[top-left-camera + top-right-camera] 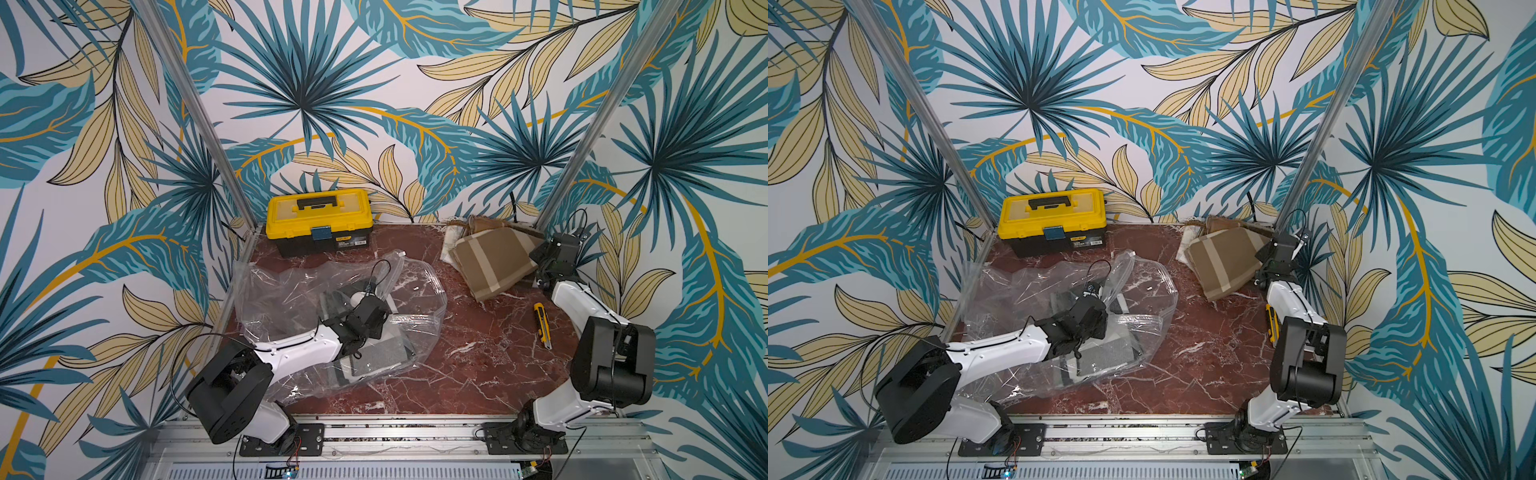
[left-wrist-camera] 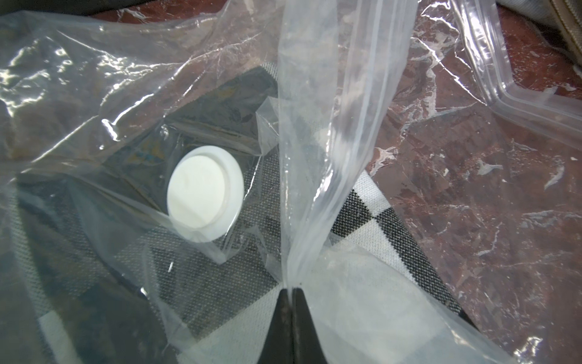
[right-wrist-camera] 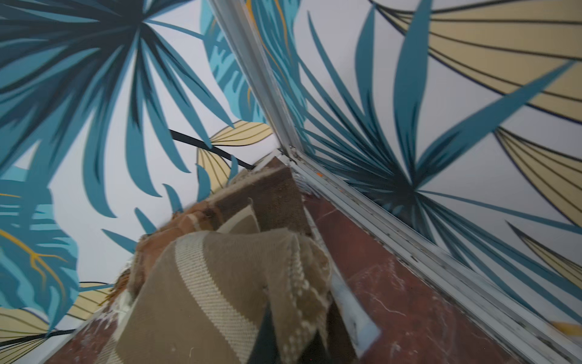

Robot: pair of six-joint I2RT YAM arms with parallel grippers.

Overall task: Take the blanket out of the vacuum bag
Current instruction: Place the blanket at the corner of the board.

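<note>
Left wrist: left fingers [image 2: 280,327] pinched on vacuum bag [image 2: 315,126] | right fingers [image 3: 264,343] clamped on tan blanket [image 3: 204,283]

The walls [image 1: 299,95] behind and at both sides of the table [image 1: 478,361] are papered with teal palm fronds and tan leaves on white. Two aluminium posts [image 1: 195,112] rise from its far corners. Its top is red-brown marble with white veins, and an aluminium rail [image 1: 399,432] runs along its near edge. The light is even.

Left gripper [image 2: 291,287] tight on vacuum bag [image 2: 315,126]
</note>
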